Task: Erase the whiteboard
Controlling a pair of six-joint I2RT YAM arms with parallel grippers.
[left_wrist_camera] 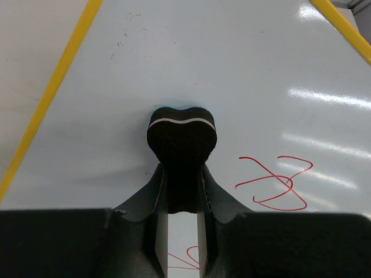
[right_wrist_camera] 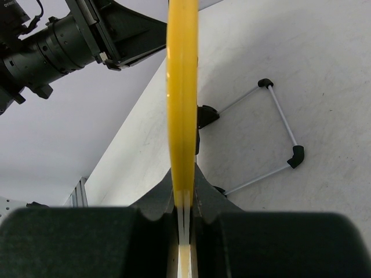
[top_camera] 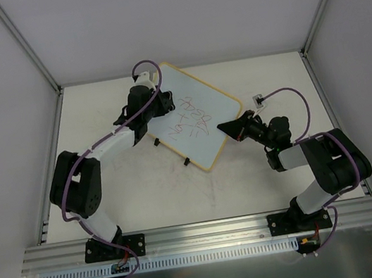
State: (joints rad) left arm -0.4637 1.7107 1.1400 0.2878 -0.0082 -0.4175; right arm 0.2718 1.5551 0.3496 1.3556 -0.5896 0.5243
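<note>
1. The left gripper (left_wrist_camera: 181,191) is closed narrowly on a black eraser block (left_wrist_camera: 181,136), whose rounded end sticks out past the fingertips.
2. That end sits at the pale face of the whiteboard (left_wrist_camera: 174,58) (pressing or just hovering, I cannot tell). Red scribbles (left_wrist_camera: 275,182) lie near it on the board.
3. The right gripper (right_wrist_camera: 183,200) is pinched on the whiteboard's yellow rim, which its wrist camera sees edge-on.
4. From above, the whiteboard lies turned diagonally in the middle of the table (top_camera: 265,183). The left gripper is over its far-left part and the right gripper is at its right-hand edge.
5. A thin wire stand (right_wrist_camera: 281,119) with black end caps rests on the table beside the rim.
</note>
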